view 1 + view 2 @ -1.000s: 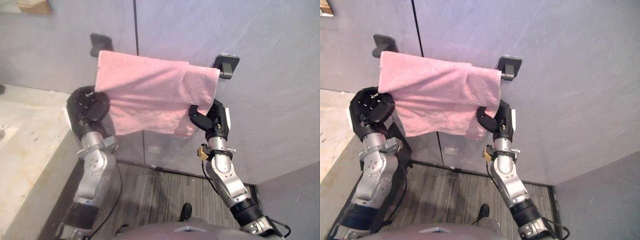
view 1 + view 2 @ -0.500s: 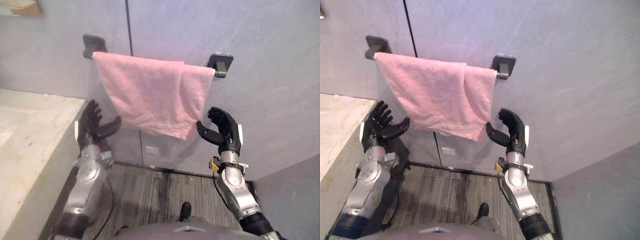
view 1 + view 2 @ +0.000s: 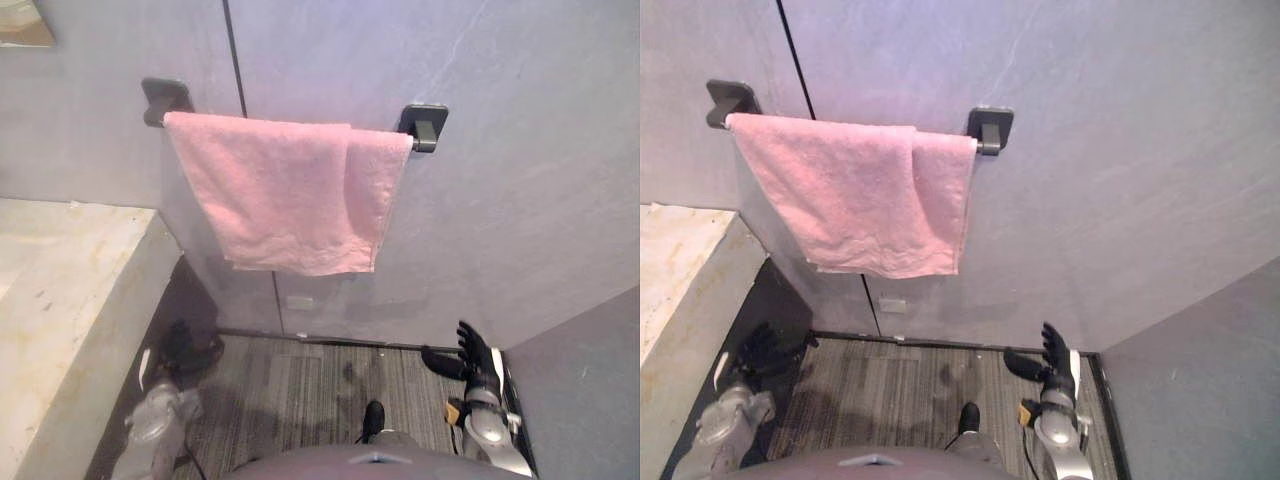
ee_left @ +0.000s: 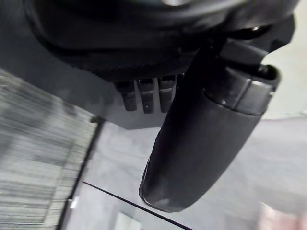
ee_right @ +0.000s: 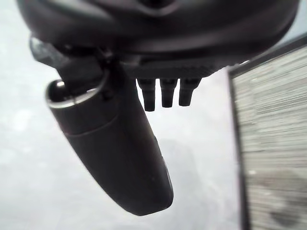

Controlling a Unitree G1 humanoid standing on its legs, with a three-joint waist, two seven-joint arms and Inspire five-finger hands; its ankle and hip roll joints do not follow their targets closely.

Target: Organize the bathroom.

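Pink towel [image 3: 290,195] hangs over the dark towel bar [image 3: 425,135] on the grey wall [image 3: 520,180], draped between the bar's two wall mounts. Its right part is folded double, one layer overlapping the other, and the bottom hem runs roughly level, a bit lower toward the right. Nothing touches the towel; both hands are well below it, still well above the floor.

Right hand [image 3: 478,358] sits low at the right, above the striped grey floor [image 3: 300,385] beside the wall, fingers straight and spread, thumb out to the side, holding nothing. The right wrist view shows the thumb extended and fingertips [image 5: 170,93] poking straight out, empty.

Left hand [image 3: 178,350] is low at the left, in the dark gap beside the pale stone counter [image 3: 70,300]; blurred in the eye views. The left wrist view shows its thumb [image 4: 201,139] extended and fingers straight, nothing held.
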